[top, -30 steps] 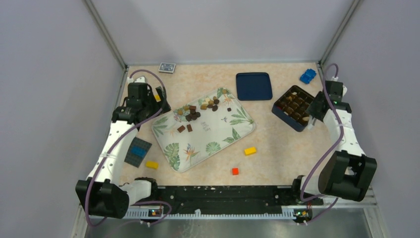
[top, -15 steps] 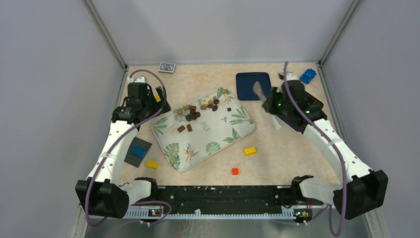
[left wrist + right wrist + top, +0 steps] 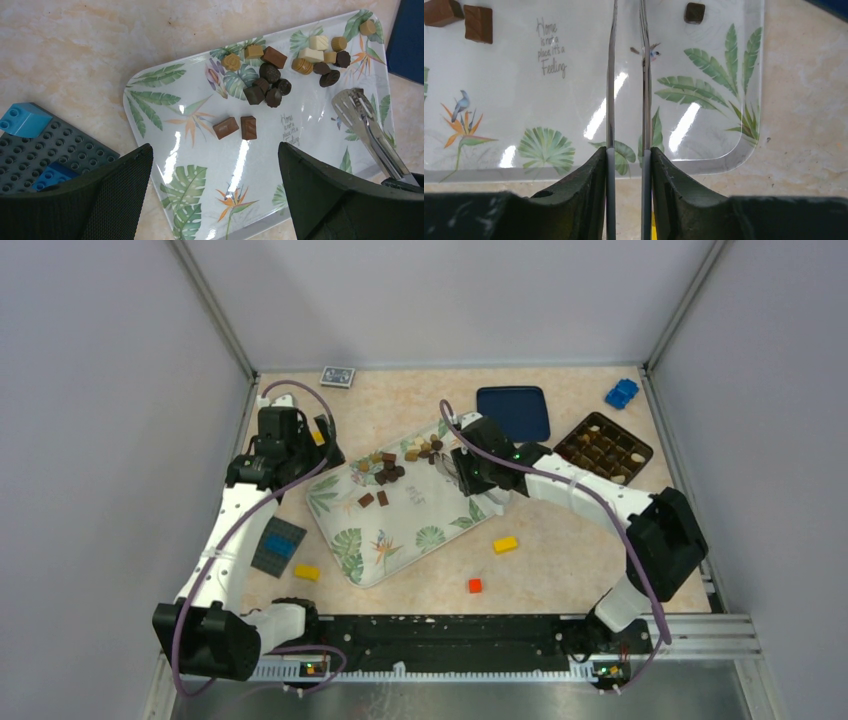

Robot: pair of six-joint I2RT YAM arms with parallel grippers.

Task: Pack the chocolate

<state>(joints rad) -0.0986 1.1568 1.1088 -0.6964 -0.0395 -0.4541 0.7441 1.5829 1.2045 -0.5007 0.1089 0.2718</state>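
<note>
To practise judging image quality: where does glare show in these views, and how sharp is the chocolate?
Right wrist view: white glare streaks on the glossy tray, either side of the tongs. Left wrist view: smaller glare patches on the tray, chocolate sharp. Top external view: even light, chocolate too small for detail.

The chocolate (image 3: 388,472) lies on the tray (image 3: 430,512), tongs (image 3: 360,112) over it, box (image 3: 627,432) right.

Right wrist: tongs (image 3: 611,80) run off top edge, tips unseen. Left wrist: bottom edge of my view cuts off tray's (image 3: 305,95) lower left corner. Overhead: box (image 3: 643,448) contents too small.
</note>
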